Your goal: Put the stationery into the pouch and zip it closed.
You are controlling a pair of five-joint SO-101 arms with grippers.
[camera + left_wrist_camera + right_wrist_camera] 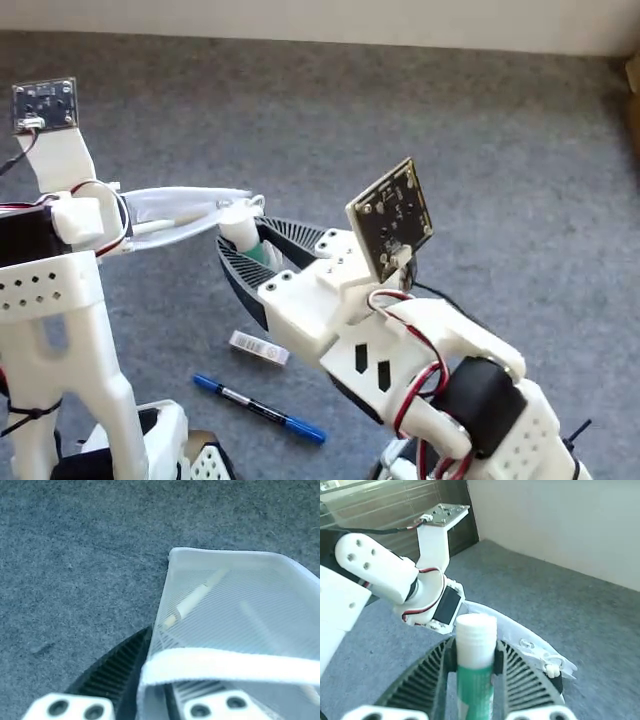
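on grey carpet [500, 150] edged by a pale wall [300, 15] lies a pen [258, 407].

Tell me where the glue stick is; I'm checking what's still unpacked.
The glue stick is clamped in the right gripper, its cap at the end of the raised pouch, left of centre in the high view.

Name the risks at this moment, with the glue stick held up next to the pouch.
1. The left end effector holds the pouch by one end in the air. The soft mesh may give way, so the glue stick could push it aside rather than enter.
2. If the right end effector lets go off the opening, the glue stick would likely fall to the carpet.
3. The pen lies below the arms and could get knocked.
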